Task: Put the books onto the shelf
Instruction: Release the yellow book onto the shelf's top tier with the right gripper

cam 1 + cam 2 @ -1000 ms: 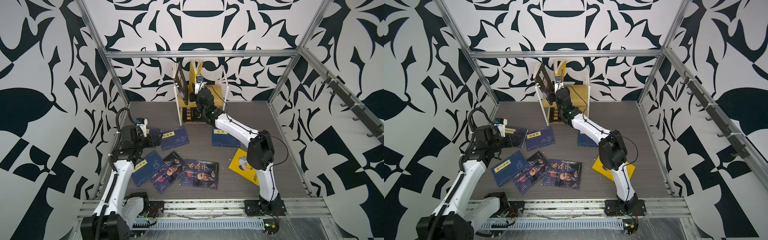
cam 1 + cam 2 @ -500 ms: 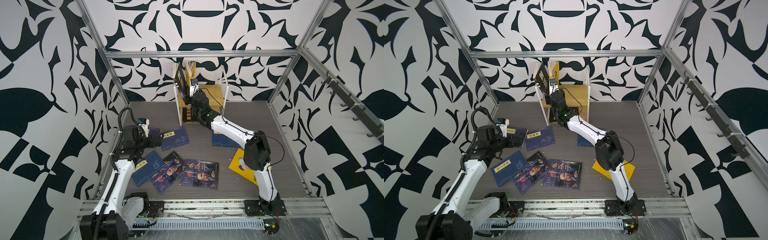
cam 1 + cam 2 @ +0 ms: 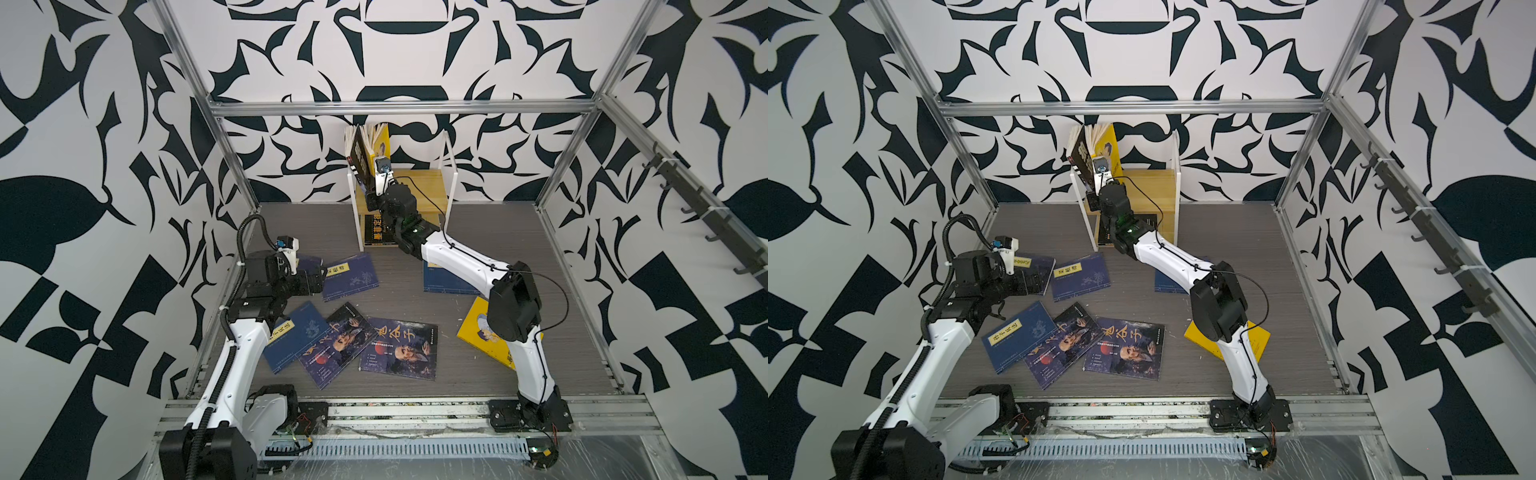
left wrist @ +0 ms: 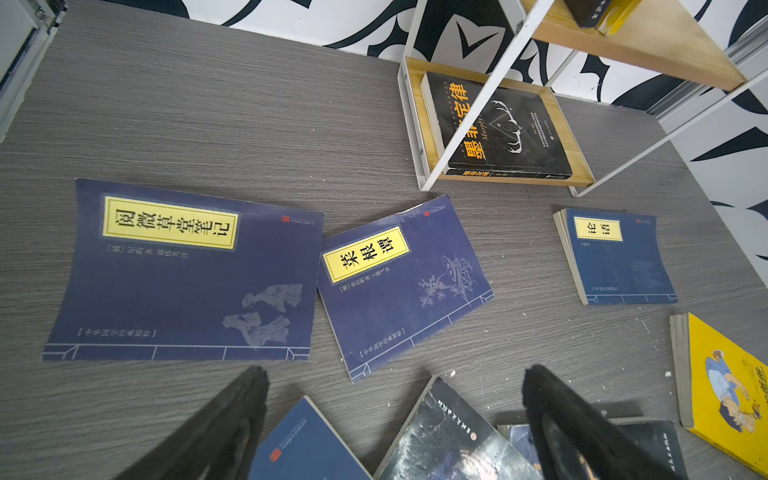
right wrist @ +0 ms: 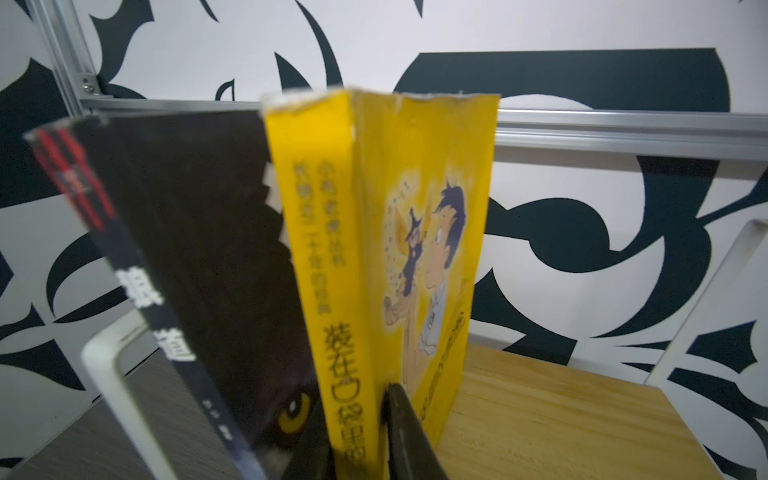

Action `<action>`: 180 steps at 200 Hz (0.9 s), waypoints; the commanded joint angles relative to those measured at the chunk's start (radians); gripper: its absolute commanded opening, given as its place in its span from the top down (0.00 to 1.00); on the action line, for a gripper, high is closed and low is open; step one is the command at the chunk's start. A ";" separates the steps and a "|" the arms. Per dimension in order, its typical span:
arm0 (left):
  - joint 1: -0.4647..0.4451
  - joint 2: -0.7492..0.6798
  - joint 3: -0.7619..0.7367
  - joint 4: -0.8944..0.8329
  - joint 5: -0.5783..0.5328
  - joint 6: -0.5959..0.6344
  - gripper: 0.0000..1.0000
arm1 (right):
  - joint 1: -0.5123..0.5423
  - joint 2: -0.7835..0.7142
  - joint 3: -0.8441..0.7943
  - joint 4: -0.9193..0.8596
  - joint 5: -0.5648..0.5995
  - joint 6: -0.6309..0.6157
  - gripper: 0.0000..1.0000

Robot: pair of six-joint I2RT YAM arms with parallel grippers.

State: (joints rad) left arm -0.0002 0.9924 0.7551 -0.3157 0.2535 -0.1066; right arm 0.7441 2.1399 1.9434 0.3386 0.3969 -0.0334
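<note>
The navy books (image 4: 187, 270) carry yellow labels; shelf (image 4: 665, 41) pale wood, white-framed; walls (image 3: 395, 62) black-and-white.

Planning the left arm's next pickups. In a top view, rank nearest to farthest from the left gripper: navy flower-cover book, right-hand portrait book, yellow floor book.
1. Navy flower-cover book: just beside the left gripper.
2. Right-hand portrait book: front, middle of the floor.
3. Yellow floor book: far across, right of the view.
</note>
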 commanded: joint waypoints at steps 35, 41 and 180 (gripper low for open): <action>-0.001 0.000 0.032 -0.016 -0.005 0.000 0.01 | 0.005 -0.124 -0.002 -0.025 -0.103 -0.057 0.72; 0.000 0.000 0.031 -0.017 -0.005 0.001 0.00 | 0.006 -0.130 -0.010 -0.026 -0.111 -0.063 0.71; 0.016 0.020 0.036 -0.017 -0.019 -0.003 0.00 | -0.083 -0.235 -0.041 -0.212 -0.317 0.023 0.67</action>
State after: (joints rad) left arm 0.0086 1.0100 0.7628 -0.3225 0.2321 -0.1070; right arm 0.6956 1.9186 1.8744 0.1314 0.0662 -0.0654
